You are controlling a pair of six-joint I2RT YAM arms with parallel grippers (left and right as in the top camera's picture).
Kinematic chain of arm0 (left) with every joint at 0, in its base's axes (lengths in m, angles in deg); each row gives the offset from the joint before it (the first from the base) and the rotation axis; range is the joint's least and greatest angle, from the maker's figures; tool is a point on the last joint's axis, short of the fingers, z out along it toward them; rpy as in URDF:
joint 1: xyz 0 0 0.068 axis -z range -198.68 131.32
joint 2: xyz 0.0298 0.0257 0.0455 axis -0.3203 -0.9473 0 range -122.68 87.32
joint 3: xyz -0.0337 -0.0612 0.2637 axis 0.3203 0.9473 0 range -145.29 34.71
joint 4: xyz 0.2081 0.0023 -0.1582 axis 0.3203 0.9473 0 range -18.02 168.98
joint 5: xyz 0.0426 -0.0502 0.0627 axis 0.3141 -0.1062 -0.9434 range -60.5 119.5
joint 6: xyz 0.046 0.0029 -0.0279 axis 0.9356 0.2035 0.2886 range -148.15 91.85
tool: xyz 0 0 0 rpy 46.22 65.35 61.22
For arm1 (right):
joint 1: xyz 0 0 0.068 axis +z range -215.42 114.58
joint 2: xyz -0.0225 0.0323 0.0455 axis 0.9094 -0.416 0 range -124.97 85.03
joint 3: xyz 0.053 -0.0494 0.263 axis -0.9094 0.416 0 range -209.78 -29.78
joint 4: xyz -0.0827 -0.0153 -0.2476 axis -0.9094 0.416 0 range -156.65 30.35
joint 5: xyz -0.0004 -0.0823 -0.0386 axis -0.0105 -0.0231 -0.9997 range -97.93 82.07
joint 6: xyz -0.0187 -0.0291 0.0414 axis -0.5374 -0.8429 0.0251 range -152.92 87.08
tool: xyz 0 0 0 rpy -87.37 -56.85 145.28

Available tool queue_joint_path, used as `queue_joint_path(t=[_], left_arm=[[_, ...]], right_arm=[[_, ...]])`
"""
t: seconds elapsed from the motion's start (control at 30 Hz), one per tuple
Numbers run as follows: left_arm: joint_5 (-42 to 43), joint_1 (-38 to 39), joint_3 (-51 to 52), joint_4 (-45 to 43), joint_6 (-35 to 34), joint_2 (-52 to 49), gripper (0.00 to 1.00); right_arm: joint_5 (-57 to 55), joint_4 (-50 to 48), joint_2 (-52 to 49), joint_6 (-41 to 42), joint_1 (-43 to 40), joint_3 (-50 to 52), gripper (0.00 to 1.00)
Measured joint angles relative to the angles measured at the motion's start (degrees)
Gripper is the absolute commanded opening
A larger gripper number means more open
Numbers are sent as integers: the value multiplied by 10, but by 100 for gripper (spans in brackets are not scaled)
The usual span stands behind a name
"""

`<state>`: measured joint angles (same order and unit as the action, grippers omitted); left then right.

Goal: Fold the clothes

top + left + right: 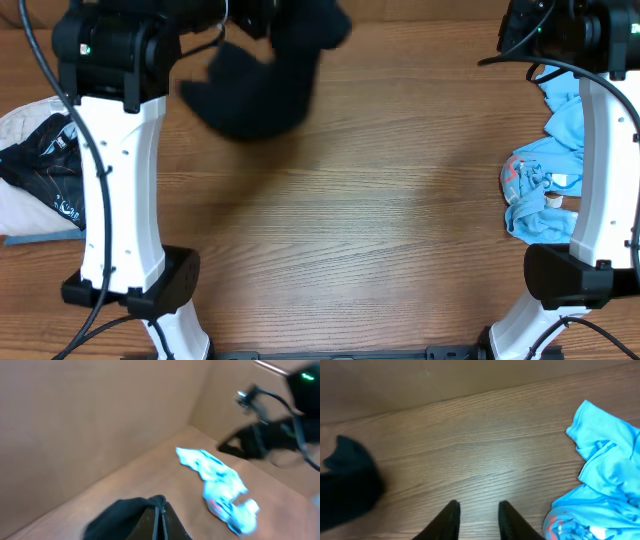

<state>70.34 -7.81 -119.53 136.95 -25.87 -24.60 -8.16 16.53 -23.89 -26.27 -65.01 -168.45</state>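
Observation:
The clothes are a plain black garment [262, 82], bunched and blurred above the far left part of the wooden table [360, 230]. In the left wrist view my left gripper [160, 505] is shut on a fold of this black fabric [120, 517], which hangs to the left of the fingers. My right gripper [478, 505] is open over bare wood with nothing between its fingers. The black garment [347, 485] lies well to its left, apart from it.
A crumpled light blue shirt [548, 170] lies at the right edge beside the right arm's base; it also shows in both wrist views [220, 485] [605, 470]. A black printed fabric on a white bundle [45, 165] sits at the left edge. A brown wall [100, 420] backs the table.

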Motion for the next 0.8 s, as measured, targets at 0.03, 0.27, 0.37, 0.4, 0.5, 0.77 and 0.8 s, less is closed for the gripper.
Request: queue_joint_path(t=[0.03, 0.27, 0.37, 0.4, 0.5, 0.77, 0.8], left_arm=[[7, -2, 0, 15, 10, 7, 4], [-145, -64, -7, 169, 23, 84, 4], [-219, -87, -12, 240, -3, 97, 4], [-229, -89, -13, 256, -8, 96, 4], [-237, -87, -12, 317, -11, 78, 4], [-261, -82, 123, 316, -14, 16, 4], [-273, -82, 139, 316, -19, 10, 4]], right_arm=[[0, 0, 0, -5, 0, 0, 34], [0, 17, 0, -15, 0, 0, 34], [10, 29, -6, -17, 0, 0, 34], [21, 31, -10, -18, 0, 0, 34], [60, 34, -28, -25, 1, 0, 34], [162, 38, -111, -53, 50, 0, 38], [168, 38, -122, -55, 60, 0, 38]])
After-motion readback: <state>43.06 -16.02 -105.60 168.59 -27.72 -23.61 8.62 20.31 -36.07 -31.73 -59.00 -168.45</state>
